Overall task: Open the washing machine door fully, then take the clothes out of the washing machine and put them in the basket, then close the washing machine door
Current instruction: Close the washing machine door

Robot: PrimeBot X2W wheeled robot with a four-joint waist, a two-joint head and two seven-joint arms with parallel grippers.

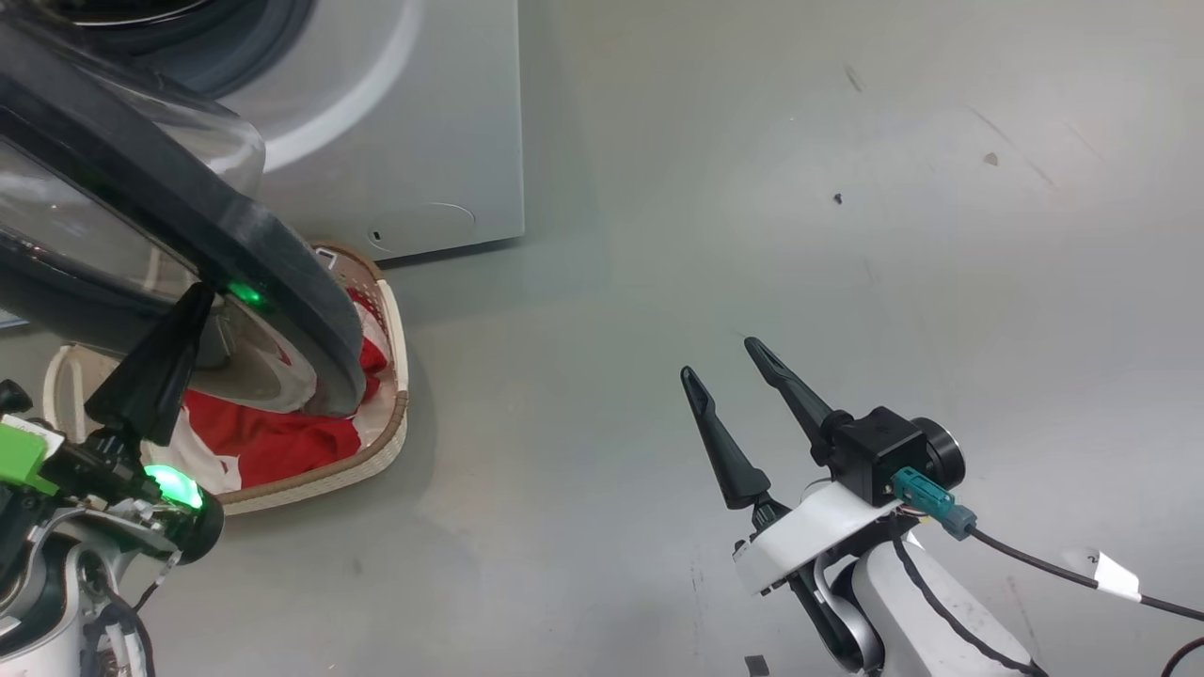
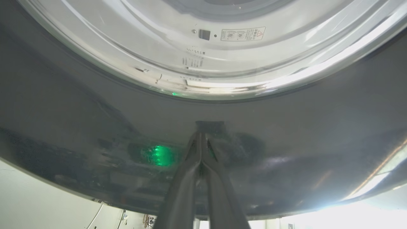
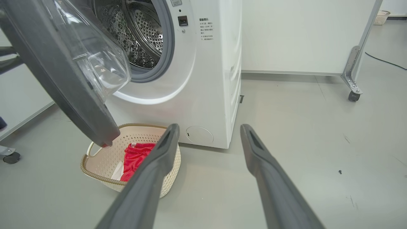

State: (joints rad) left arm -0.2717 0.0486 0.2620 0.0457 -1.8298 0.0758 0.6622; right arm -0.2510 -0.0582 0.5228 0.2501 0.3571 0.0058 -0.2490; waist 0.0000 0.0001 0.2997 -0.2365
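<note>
The washing machine door [image 1: 235,235] stands part open, its black rim hanging over the basket [image 1: 395,414]. My left gripper [image 1: 198,301] is shut, and its joined tips press against the door's glossy outer rim [image 2: 95,127]; the left gripper [image 2: 202,135] holds nothing. Red clothes [image 1: 263,432] with white trim lie in the basket. In the right wrist view the washing machine [image 3: 210,79] shows a bare steel drum [image 3: 143,35], with the door [image 3: 63,86] above the basket [image 3: 140,125] and clothes [image 3: 135,157]. My right gripper [image 1: 720,359] is open and empty over the floor, right of the machine [image 1: 423,113]; its fingers [image 3: 210,127] spread wide.
A white wheeled partition [image 3: 353,73] stands behind and right of the machine, with another basket [image 3: 381,17] far beyond. A caster [image 3: 11,157] sits at the left. A small screw [image 3: 340,172] lies on the grey floor. A cable [image 1: 1035,559] trails from my right wrist.
</note>
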